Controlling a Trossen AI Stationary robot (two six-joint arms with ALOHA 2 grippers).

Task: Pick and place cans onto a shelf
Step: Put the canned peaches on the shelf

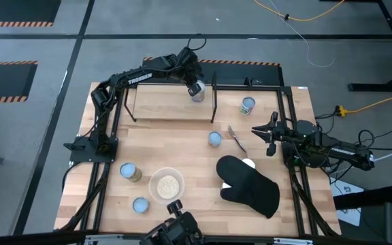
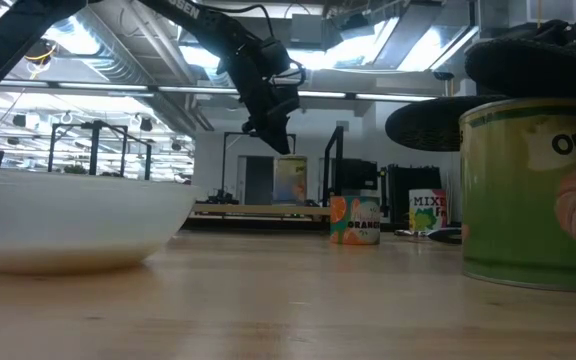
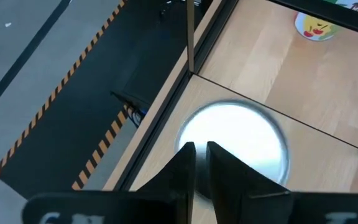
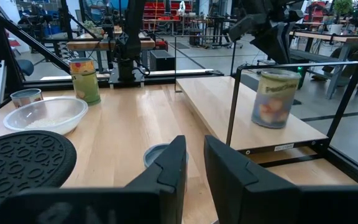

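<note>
On the left, two cans [image 1: 129, 171] are seen waiting on the table [image 1: 182, 136]. On the shelf [image 1: 165, 105], one can [image 1: 197, 92] is placed upright, directly under the left gripper [image 1: 196, 87]; whether it is released cannot be told. The right gripper [image 1: 264, 131] is kept idle, fingers slightly apart

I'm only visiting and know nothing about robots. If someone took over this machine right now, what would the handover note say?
Left gripper: directly over the can on the shelf, at the shelf's right end; grip unclear.
Right gripper: waiting at the table's right side, holding nothing.
Done: one can stands on the shelf.
Left: five cans on the table.
</note>
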